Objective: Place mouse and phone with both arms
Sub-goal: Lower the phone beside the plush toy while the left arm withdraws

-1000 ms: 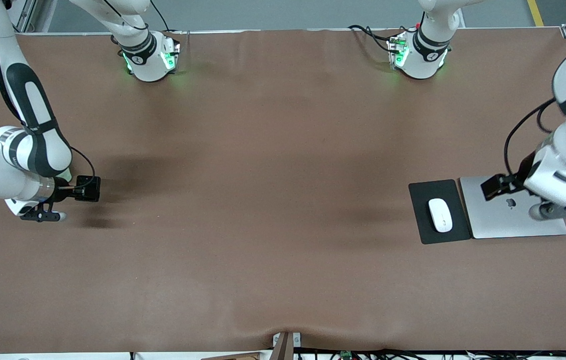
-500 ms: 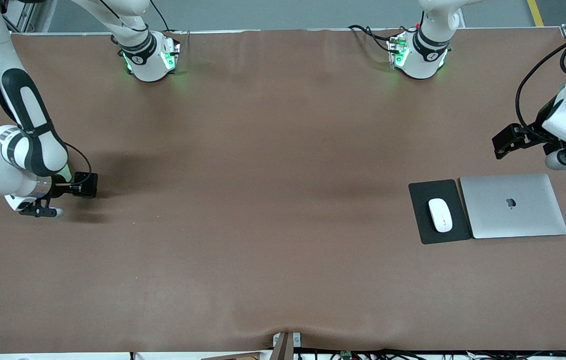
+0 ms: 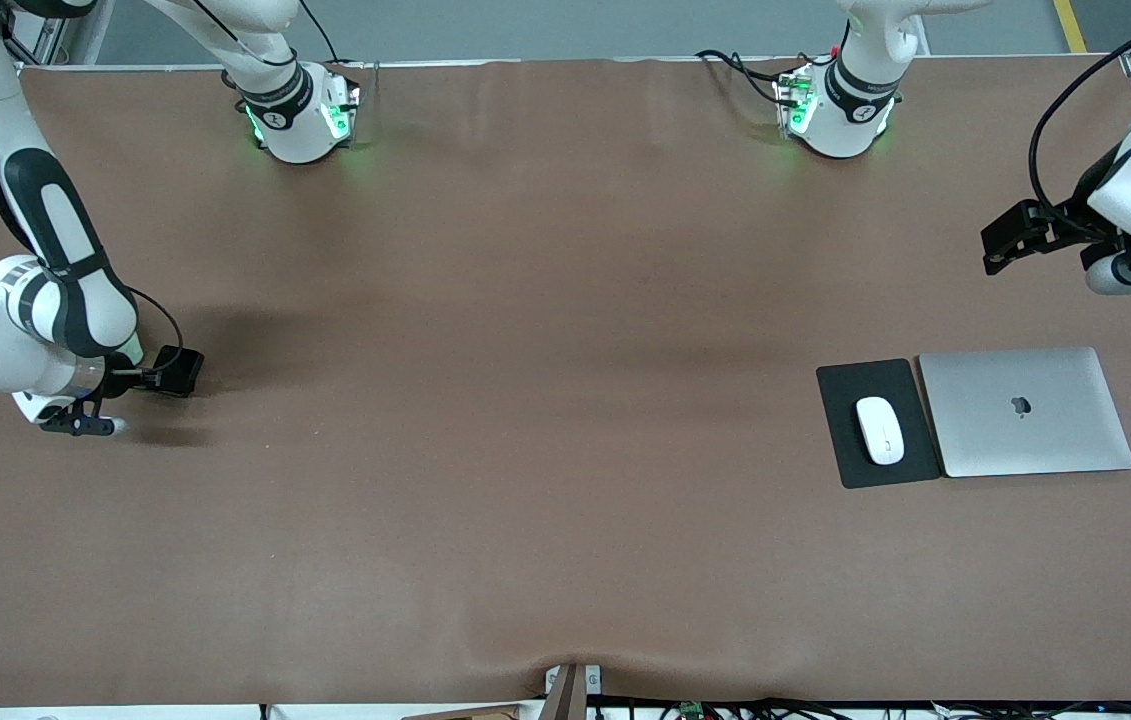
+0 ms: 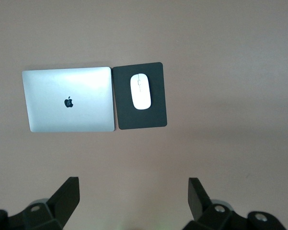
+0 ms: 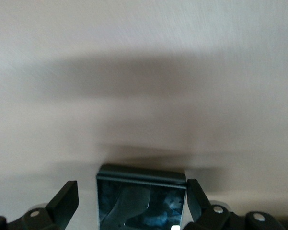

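- Right gripper (image 3: pixel 77 424) low over the worktop at the right arm's end, jaws spread, phone (image 5: pixel 141 199) sitting between them, gripped by neither.
- Cannot tell whether the phone lies flat on the cloth yet or hangs just above it.
- Risk one: if lifted crooked, a jaw could well catch the phone's edge, dragging or flipping it.
- Risk two: if not quite down, could drop the last bit and slide off its spot on that glossy face.
- Left gripper (image 4: pixel 133 184) up over bare worktop near the edge at the left arm's end, jaws spread, empty, waiting.
- Mouse (image 3: pixel 880 430) resting on the mat (image 3: pixel 850 385), just beside the laptop (image 3: pixel 1025 440), near the edge at the left arm's end; looks finished there.
- Against a second ago: left gripper gone from over the laptop, pulled up and toward its base.
- Right gripper hardly shifted, though its wrist looks tipped a touch.
- Mouse, mat and laptop exactly where they were.
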Robot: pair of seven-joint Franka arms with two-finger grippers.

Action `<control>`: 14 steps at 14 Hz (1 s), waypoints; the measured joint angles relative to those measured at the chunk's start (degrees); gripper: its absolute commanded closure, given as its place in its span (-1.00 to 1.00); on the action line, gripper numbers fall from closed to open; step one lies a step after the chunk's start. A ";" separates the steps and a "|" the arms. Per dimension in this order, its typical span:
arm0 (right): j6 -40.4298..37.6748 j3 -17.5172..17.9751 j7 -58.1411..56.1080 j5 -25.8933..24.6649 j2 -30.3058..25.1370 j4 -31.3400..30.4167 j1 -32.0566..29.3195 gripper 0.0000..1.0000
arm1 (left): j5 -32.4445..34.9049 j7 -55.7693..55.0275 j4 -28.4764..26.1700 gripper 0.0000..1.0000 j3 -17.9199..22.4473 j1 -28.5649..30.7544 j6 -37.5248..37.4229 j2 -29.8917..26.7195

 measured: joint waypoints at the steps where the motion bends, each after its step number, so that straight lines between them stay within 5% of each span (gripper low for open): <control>1: -0.69 0.28 0.09 0.00 -0.11 1.63 0.61 -1.00 | -0.44 0.00 -0.05 -1.00 0.21 -0.20 -0.10 -0.24; 5: -6.06 0.67 5.17 0.00 -2.20 8.12 5.59 -1.00 | -0.62 0.00 -0.31 -1.00 0.39 -0.20 -0.58 -0.38; 14: -20.72 0.77 14.55 -1.63 -18.03 9.11 12.33 -1.00 | -0.66 0.00 -1.38 -1.00 0.30 -0.46 -2.45 -2.04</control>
